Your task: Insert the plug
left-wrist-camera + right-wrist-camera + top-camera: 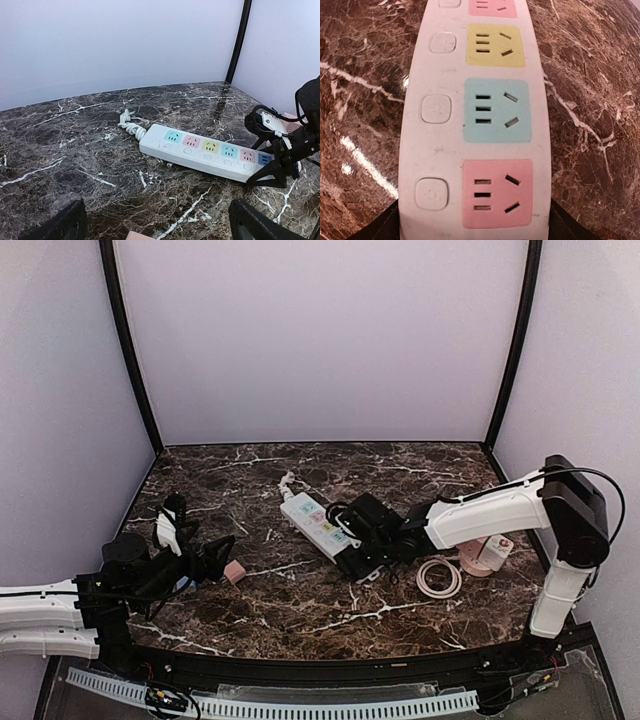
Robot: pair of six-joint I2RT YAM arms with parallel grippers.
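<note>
The white power strip [312,521] with coloured sockets lies slantwise mid-table, its coiled cord at the far end. My right gripper [358,552] straddles the strip's near end. In the right wrist view both fingers [385,227] press against the sides of the strip [435,150], beside a pink socket [497,192]. A small pink plug [235,572] rests on the marble just in front of my left gripper [216,560], which stands wide open and holds nothing. The left wrist view shows only the plug's top edge [142,236] at the bottom, between the spread fingers [70,222], with the strip [205,152] farther off.
A coiled white cable [438,577] and a pink round object [488,555] lie at the right, under the right arm. White walls with black corner posts [130,350] enclose the dark marble table [300,625].
</note>
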